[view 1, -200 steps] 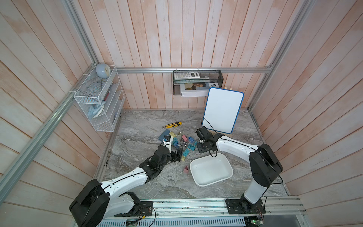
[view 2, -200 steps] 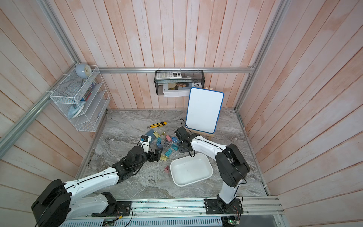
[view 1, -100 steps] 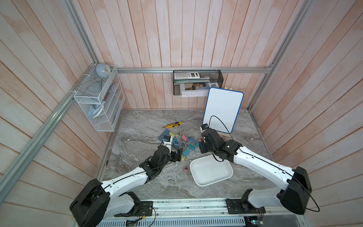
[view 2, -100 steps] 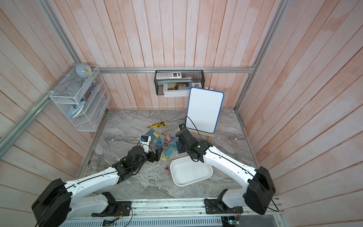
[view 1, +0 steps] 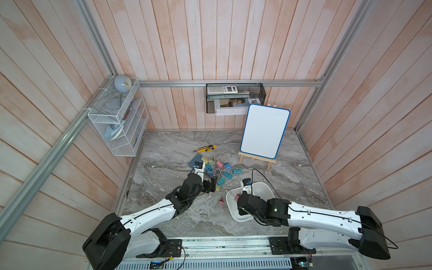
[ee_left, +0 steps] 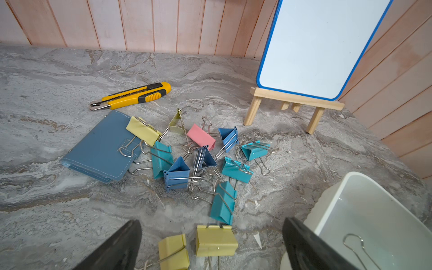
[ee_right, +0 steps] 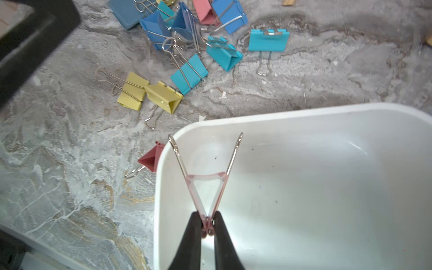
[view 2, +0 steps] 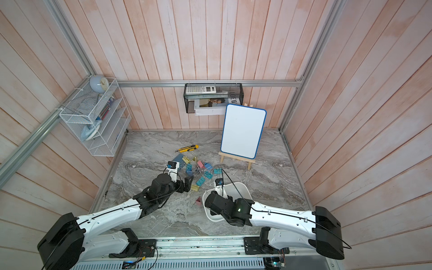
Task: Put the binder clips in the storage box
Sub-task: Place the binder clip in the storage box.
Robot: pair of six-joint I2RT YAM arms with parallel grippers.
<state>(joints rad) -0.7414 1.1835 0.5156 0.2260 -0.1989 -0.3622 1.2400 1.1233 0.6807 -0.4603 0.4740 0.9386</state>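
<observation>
Pink metal sits pinched between my right gripper's [ee_right: 208, 225] closed tips: a pink binder clip [ee_right: 205, 187], held by its narrow end with wire handles splayed, over the storage box [ee_right: 292, 112] near its corner. That arm lies low along the table's [view 1: 299, 173] front edge. My left arm reaches mid-table, left gripper [ee_left: 211, 231] jaws wide apart above two yellow clips [ee_left: 216, 240] beside the heaped binder clips [ee_left: 203, 161]. A second pink clip [ee_right: 149, 160] lies just outside the box wall
</observation>
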